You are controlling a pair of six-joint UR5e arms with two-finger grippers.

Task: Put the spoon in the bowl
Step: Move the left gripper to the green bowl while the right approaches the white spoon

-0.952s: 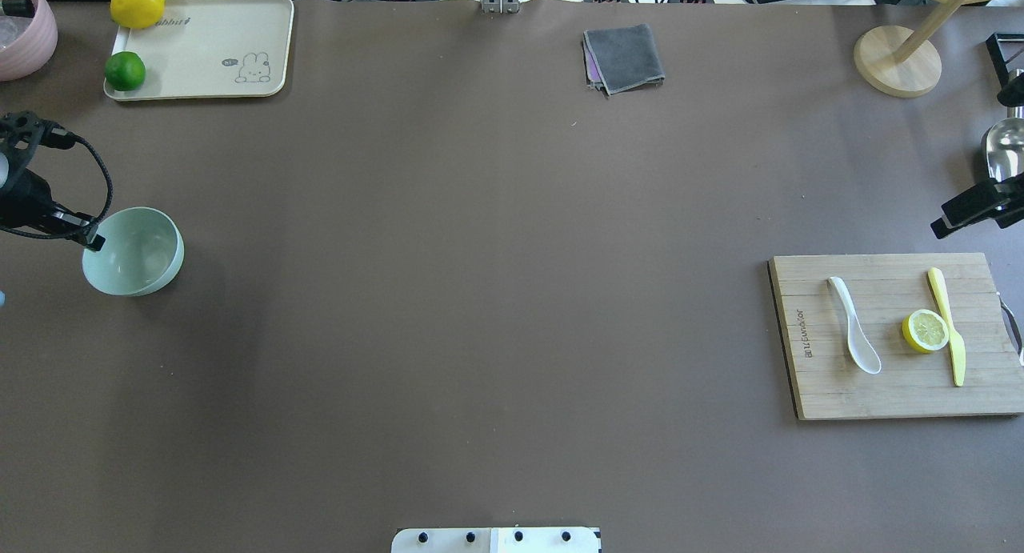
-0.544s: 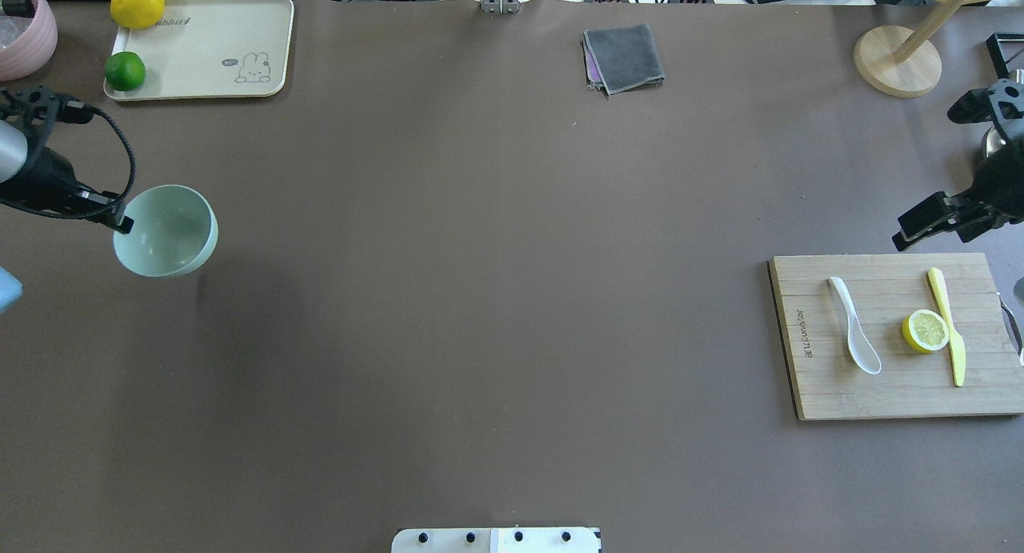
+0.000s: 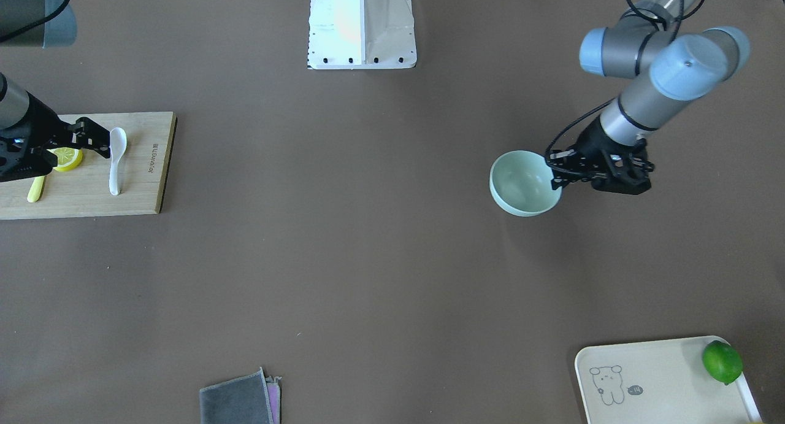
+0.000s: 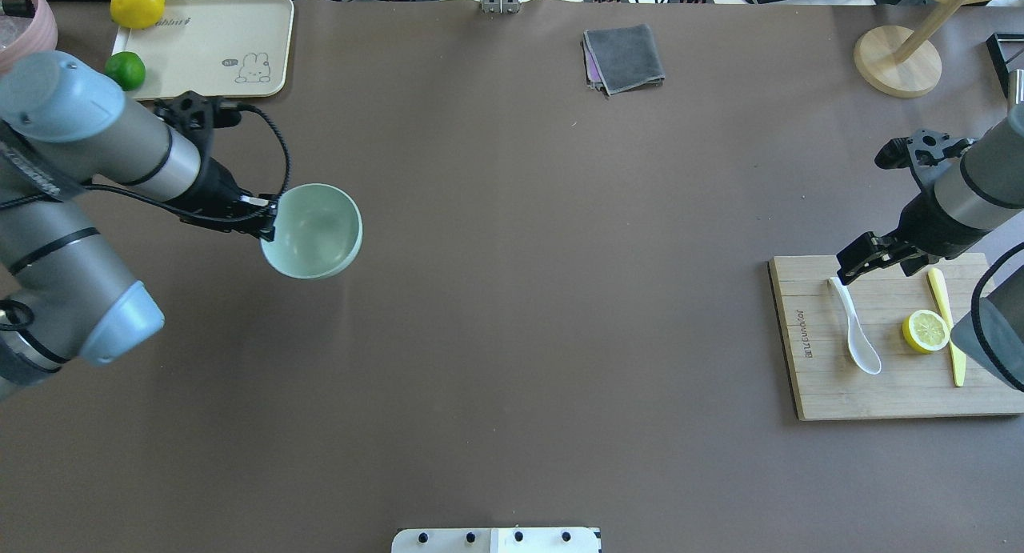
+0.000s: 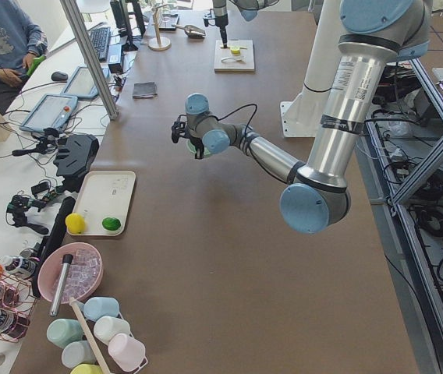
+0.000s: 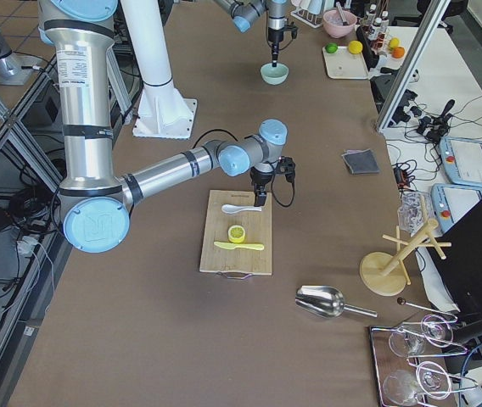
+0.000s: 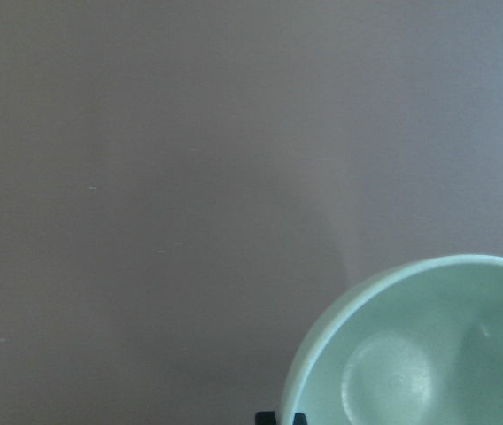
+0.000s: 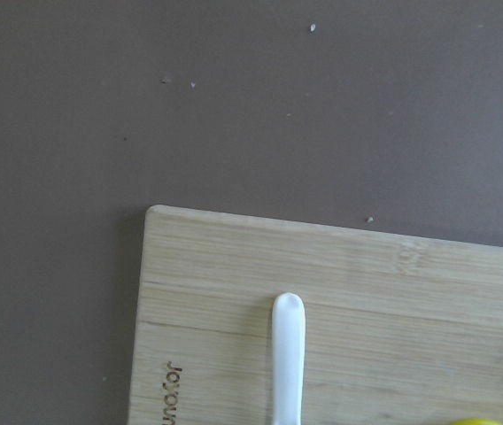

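Note:
The pale mint-green bowl (image 4: 316, 233) hangs a little above the table left of centre, gripped at its rim by my left gripper (image 4: 268, 221), which is shut on it. The bowl also shows in the front view (image 3: 521, 181) and the left wrist view (image 7: 429, 354). The white spoon (image 4: 856, 329) lies on the wooden cutting board (image 4: 816, 377) at the right, handle pointing away from me. My right gripper (image 4: 850, 266) hovers open over the handle's tip. The right wrist view shows the spoon handle (image 8: 288, 354) at the bottom edge.
A lemon half (image 4: 926, 330) and a yellow-green knife (image 4: 952, 337) lie on the board beside the spoon. A cream tray (image 4: 216, 49) with a lime (image 4: 126, 70) and a lemon (image 4: 138, 6) sits far left. A grey cloth (image 4: 624, 58) and a wooden stand (image 4: 896, 61) are at the back.
My left arm has carried the bowl rightward, towards the table's middle. My right arm has come in from the right edge to the spoon's handle end.

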